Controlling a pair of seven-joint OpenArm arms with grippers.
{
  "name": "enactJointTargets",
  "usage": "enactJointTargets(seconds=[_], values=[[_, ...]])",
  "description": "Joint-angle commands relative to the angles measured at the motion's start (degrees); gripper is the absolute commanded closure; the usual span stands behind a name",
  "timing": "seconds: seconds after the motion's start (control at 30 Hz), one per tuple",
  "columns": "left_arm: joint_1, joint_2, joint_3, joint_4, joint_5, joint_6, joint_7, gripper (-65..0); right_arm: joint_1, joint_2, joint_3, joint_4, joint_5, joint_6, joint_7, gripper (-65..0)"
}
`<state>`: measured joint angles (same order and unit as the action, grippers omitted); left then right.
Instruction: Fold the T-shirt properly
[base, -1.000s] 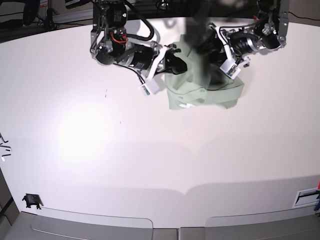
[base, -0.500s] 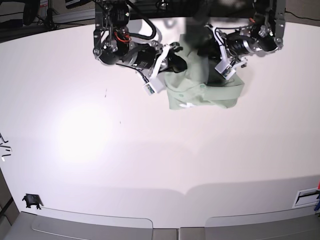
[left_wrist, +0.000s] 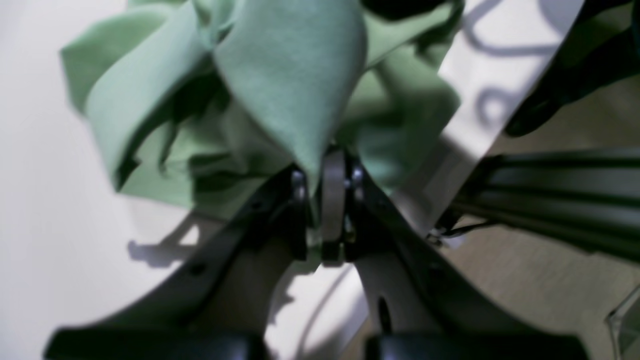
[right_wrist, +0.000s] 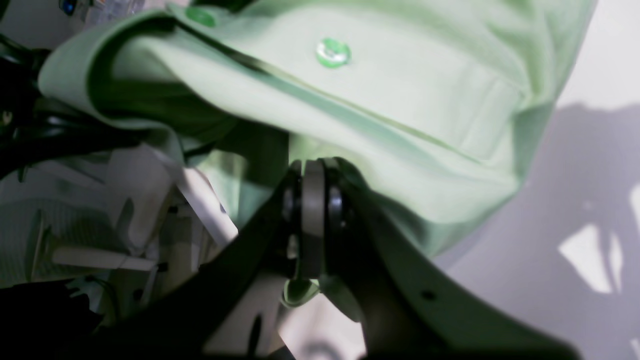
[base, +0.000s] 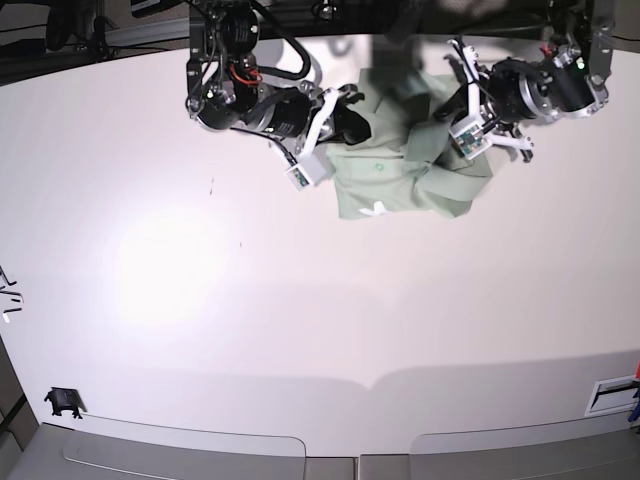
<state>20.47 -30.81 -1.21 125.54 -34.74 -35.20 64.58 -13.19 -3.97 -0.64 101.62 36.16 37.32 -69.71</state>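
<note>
The pale sage-green T-shirt (base: 385, 185) lies bunched at the far middle of the white table (base: 300, 300), with a buttoned placket and collar band showing. My right gripper (base: 355, 125) is at its left upper edge. In the right wrist view this gripper (right_wrist: 312, 175) is shut on a fold of the shirt (right_wrist: 400, 100) below a green button (right_wrist: 332, 52). My left gripper (base: 440, 138) is at the shirt's right upper part. In the left wrist view it (left_wrist: 325, 167) is shut on a raised peak of the shirt's fabric (left_wrist: 290, 65).
Both arm bases and cables crowd the table's far edge (base: 330, 40). A small black object (base: 63, 402) sits at the front left corner. A white slotted plate (base: 612, 395) is at the front right edge.
The left arm has moved right and pulled its fold with it. The shirt is spread wider, and its buttoned front now shows. The right arm has hardly moved.
</note>
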Motion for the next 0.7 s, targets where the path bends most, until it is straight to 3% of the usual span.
enactJointTargets(seconds=[0.0,0.17,0.3,0.47,0.6,0.67], values=[[-0.3,-1.2,-0.2,1.0,-0.3,-0.2,-0.4,0.0,0.5,-0.2,0.0,0.9,1.5,0.4,0.6,0.0],[-0.3,-5.1,-0.2,1.0,-0.2,-0.3,0.6,0.0,0.5,-0.2,0.0,0.9,1.6,0.4,0.6,0.0],[-0.3,-7.8,-0.2,0.8,-0.5,-2.2,0.6,0.0,0.7,-0.1,0.0,0.9,5.3,0.4,-2.9,0.0],[1.2,-8.6,-0.2,0.8,-3.3,-3.0,0.1,0.0,0.8,-0.1,0.0,1.0,15.9,2.7,-9.8,0.0],[3.3,-8.6,-0.2,0.8,-2.9,-3.0,-0.9,0.0,0.8,-0.1,0.0,1.2,28.2,2.7,-10.3,0.0],[3.8,-8.6,-0.2,0.8,-2.5,-3.0,-1.2,-10.7,0.8,-0.2,0.0,1.4,32.8,2.7,-10.3,-0.1]])
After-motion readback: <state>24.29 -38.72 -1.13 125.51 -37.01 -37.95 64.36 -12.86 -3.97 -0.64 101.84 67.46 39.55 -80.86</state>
